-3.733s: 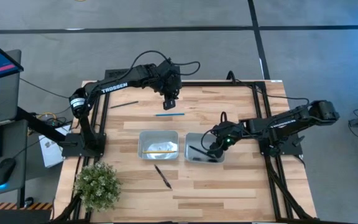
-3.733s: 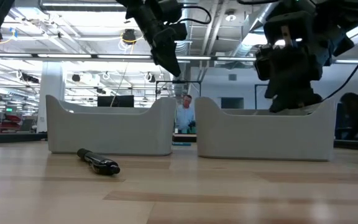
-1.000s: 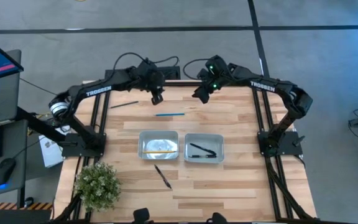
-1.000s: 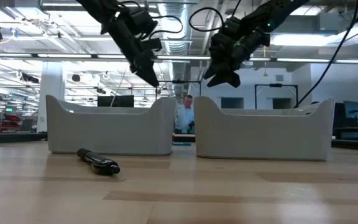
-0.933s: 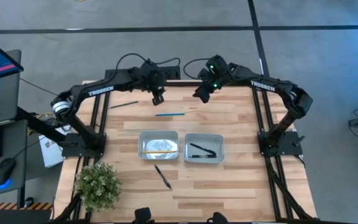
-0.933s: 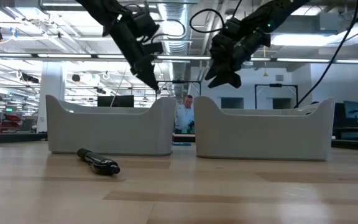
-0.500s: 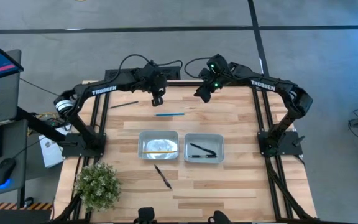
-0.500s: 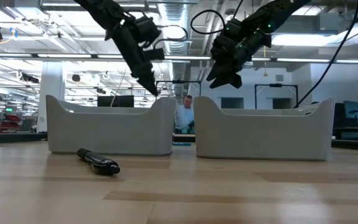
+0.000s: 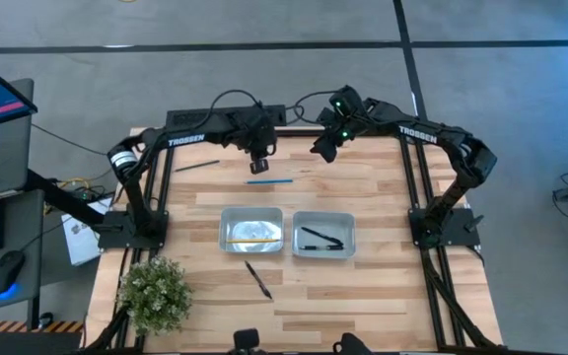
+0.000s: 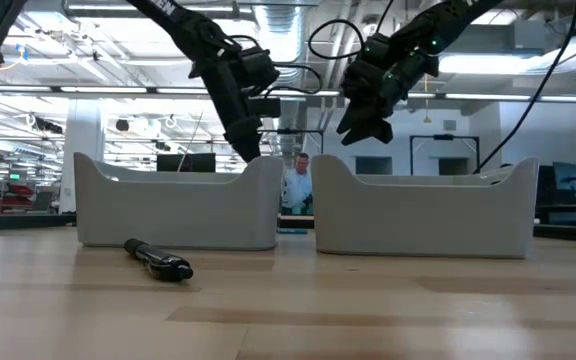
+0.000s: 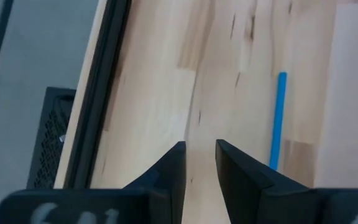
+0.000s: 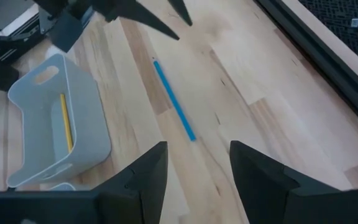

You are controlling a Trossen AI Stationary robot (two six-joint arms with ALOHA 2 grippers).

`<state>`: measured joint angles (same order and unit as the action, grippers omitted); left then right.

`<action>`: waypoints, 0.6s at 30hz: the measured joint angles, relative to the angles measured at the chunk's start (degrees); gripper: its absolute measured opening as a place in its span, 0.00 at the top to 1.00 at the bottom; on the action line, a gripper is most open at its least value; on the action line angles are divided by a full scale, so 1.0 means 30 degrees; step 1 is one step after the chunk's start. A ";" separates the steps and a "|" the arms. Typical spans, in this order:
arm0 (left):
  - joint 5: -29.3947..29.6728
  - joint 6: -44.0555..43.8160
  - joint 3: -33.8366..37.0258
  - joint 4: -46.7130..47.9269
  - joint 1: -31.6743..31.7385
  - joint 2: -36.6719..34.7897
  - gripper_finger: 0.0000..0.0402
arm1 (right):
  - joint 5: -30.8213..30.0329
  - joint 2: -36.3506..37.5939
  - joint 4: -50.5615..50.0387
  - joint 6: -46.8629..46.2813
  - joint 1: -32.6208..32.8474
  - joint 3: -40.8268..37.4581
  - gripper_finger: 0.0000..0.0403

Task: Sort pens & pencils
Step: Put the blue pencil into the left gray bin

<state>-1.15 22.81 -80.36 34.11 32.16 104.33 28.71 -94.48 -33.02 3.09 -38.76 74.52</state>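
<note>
1. Nearest me, one black pen (image 9: 258,279) lies loose on the table (image 9: 363,296), just in front of the trays.
2. The left tray (image 9: 251,230) holds the yellow pencil (image 9: 250,240); the right tray (image 9: 323,235) holds black pens (image 9: 320,238).
3. Beyond the trays I see the blue pencil (image 9: 269,181) flat on the wood.
4. My left gripper (image 9: 258,167) hovers just past it, fingers narrowly parted, holding nothing.
5. A dull pencil (image 9: 195,165) lies far left.
6. My right gripper (image 9: 319,152) waits raised at the far edge, open and empty.
</note>
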 joint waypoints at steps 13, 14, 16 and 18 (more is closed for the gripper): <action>-0.1708 -0.0013 -0.0015 0.0404 -0.0468 -0.0036 0.76 | 0.0000 0.0000 -0.0003 -0.0007 0.0168 0.0000 0.52; -0.1804 -0.0024 -0.0015 0.0450 -0.0464 -0.0036 0.74 | 0.0000 0.0000 -0.0006 -0.0007 0.0168 0.0000 0.52; -0.1724 -0.0120 -0.0015 0.0385 -0.0457 -0.0036 0.70 | -0.0002 0.0000 -0.0006 -0.0007 0.0160 0.0000 0.52; -0.0755 -0.0360 -0.0015 0.0328 -0.0457 -0.0036 0.67 | -0.0007 0.0000 -0.0029 -0.0007 0.0160 0.0000 0.51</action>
<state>-3.41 21.73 -80.40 35.09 30.79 104.22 28.69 -94.48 -33.10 3.07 -38.28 74.52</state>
